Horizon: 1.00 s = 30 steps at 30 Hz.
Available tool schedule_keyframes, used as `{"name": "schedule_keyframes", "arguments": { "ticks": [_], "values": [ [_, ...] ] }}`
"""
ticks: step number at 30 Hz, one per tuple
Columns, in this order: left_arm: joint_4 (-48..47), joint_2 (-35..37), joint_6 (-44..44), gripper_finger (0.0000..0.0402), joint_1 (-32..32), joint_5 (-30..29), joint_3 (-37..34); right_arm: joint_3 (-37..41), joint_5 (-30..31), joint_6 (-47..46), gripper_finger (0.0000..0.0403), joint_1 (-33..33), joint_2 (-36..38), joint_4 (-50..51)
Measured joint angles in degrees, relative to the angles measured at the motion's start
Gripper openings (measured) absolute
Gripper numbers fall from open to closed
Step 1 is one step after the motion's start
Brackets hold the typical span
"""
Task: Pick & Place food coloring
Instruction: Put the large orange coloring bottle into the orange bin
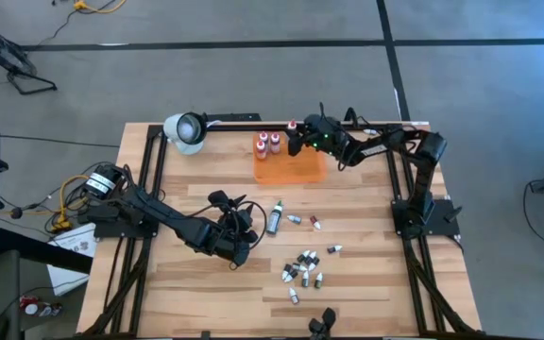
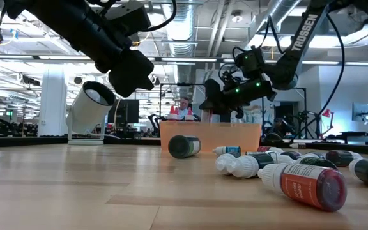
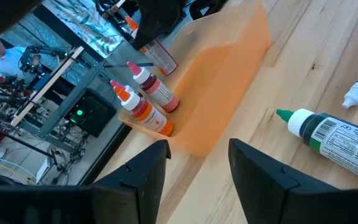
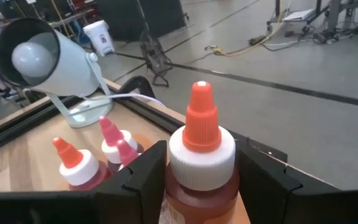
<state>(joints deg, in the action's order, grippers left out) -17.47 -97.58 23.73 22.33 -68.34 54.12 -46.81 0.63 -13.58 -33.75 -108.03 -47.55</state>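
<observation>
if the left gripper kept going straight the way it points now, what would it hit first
Probably the orange mat: the left gripper, open and empty, points at its near edge across bare table. The green-capped bottle lies off to one side. Depth is unclear.

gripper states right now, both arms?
Left gripper: open, holding nothing, above the table near the green-capped bottle.
Right gripper: fingers around an orange-tipped bottle over the orange mat; grip or release cannot be told.

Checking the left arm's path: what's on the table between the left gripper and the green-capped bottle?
Bare wood only: the left wrist view shows nothing between the left gripper and the green-capped bottle.
</observation>
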Motion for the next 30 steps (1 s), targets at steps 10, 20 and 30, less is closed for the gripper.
{"name": "schedule_keyframes", "arguments": {
  "ticks": [10,20,30],
  "values": [
    [0.0,0.0,0.0,0.0169,0.0,0.0,0.0,-0.5,8.9,0.0,0.0163,3.0,0.0,1.5],
    [0.0,0.0,-0.1,0.0169,0.0,0.0,0.0,-0.5,10.2,-0.6,0.0157,3.3,0.0,3.1],
    [0.0,0.0,-0.3,0.0169,0.0,0.0,0.0,-0.5,10.1,-0.1,0.0124,3.3,0.0,3.0]
  ]
}}
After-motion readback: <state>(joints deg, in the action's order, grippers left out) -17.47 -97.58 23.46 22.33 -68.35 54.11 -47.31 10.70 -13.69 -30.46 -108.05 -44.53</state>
